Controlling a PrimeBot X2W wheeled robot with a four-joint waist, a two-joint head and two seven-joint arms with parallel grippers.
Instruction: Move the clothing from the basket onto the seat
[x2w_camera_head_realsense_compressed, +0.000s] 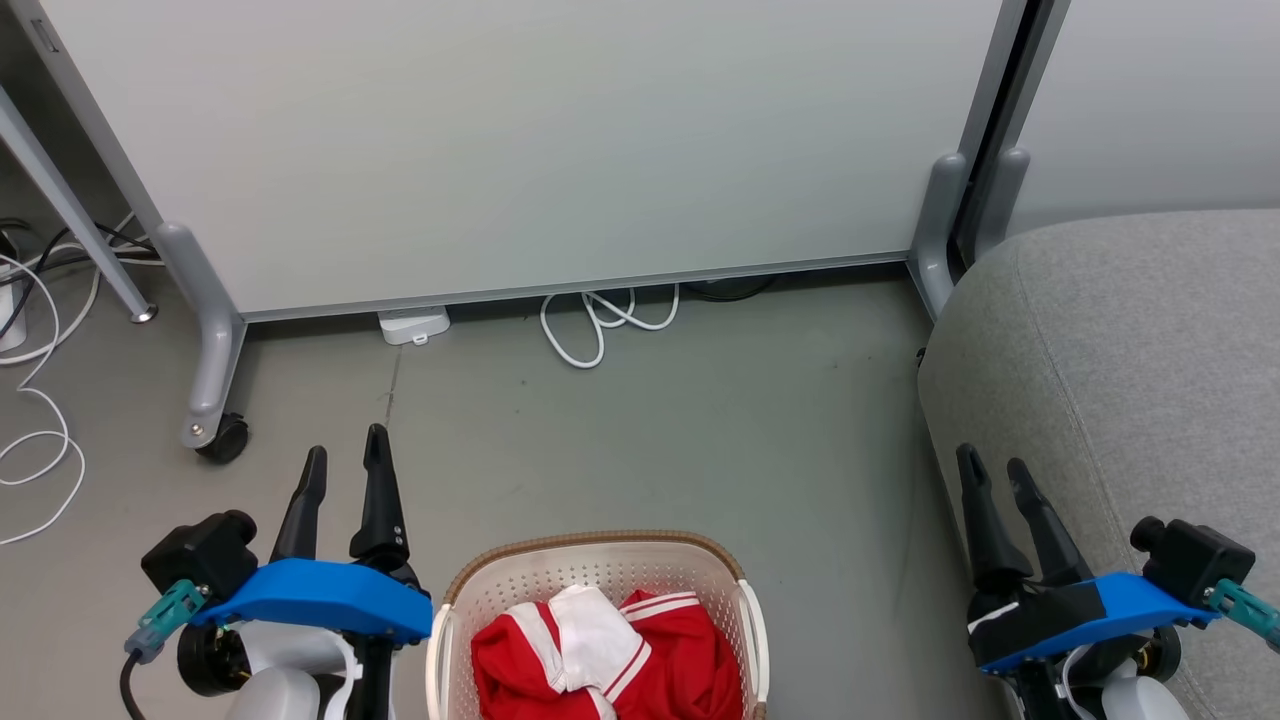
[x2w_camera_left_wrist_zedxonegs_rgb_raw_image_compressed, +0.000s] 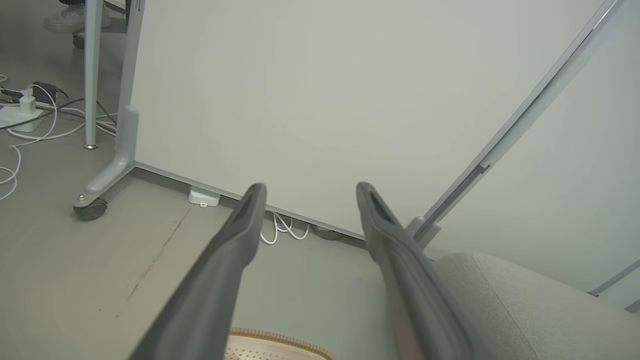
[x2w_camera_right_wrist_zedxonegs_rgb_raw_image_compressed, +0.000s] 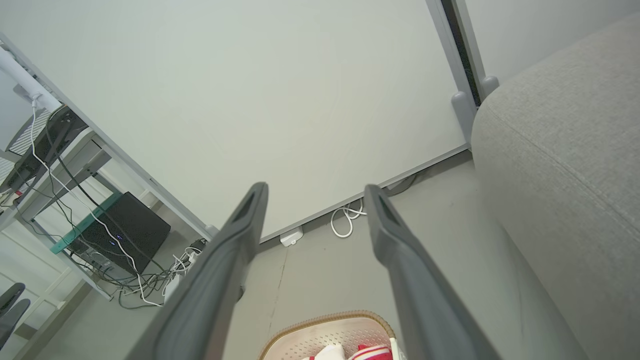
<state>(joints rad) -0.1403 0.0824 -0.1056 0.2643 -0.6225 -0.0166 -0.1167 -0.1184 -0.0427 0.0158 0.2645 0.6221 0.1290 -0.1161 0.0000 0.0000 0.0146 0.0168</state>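
1. Two open, empty claws: left gripper (x2w_camera_head_realsense_compressed: 346, 442) and right gripper (x2w_camera_head_realsense_compressed: 991, 458) flank the basket (x2w_camera_head_realsense_compressed: 600, 541).
2. All visible clothing (x2w_camera_head_realsense_compressed: 600, 650) lies heaped in the basket; none shows on the seat (x2w_camera_head_realsense_compressed: 1130, 330), so the move looks unstarted.
3. Open floor (x2w_camera_head_realsense_compressed: 700, 430) stretches ahead; the seat edge runs just beside the right gripper, the basket rim between the arms.

Left gripper (x2w_camera_head_realsense_compressed: 345, 445) at lower left of head view: fingers (x2w_camera_head_realsense_compressed: 381, 490) spread, pointing up, empty. Right gripper (x2w_camera_head_realsense_compressed: 992, 460) at lower right: fingers apart, leaning slightly left, empty. Both my blue wrist housings (x2w_camera_head_realsense_compressed: 310, 595) sit low.
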